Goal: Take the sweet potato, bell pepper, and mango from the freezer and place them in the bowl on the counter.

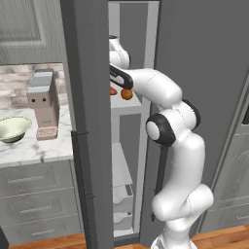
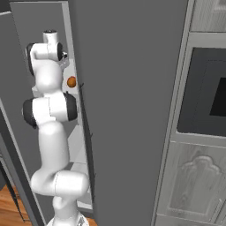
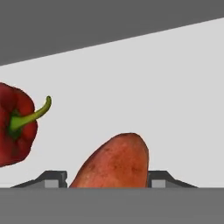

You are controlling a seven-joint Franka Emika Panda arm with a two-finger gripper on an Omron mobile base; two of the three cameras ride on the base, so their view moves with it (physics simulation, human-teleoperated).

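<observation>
Hand view: you are looking along the gripper (image 3: 107, 179) at a pale shelf inside the freezer. The sweet potato (image 3: 114, 162), a reddish-orange lump with a speckled skin and a rounded tip, rises from the bottom of the picture right between your two dark fingertips (image 3: 51, 178). One fingertip sits against each flank of it, so your jaws are narrowed onto the sweet potato. To its left lies the bell pepper (image 3: 14, 127), deep red and lobed, with a curved green stem pointing toward the middle of the picture. It is apart from the sweet potato. Behind both runs the pale shelf, with a dark grey band slanting above it.

In the left base view, your white arm reaches from the lower right up into the freezer (image 1: 86, 97), a tall dark grey appliance with a narrow pale compartment. The hand is at an upper shelf. Just below the forearm you can see the mango (image 1: 127, 94), a small orange ovoid on that shelf, and a sliver of red beside it, too small to name for certain. To the left stands the counter (image 1: 34, 150), white marble with grey veins over grey drawers. On it, near the left edge, sits the bowl (image 1: 12, 128), wide, shallow and pale cream-green. Beside the bowl stands a beige coffee machine (image 1: 44, 104).

In the right base view, the mango (image 2: 71, 81) shows as an orange spot just right of your arm.
</observation>
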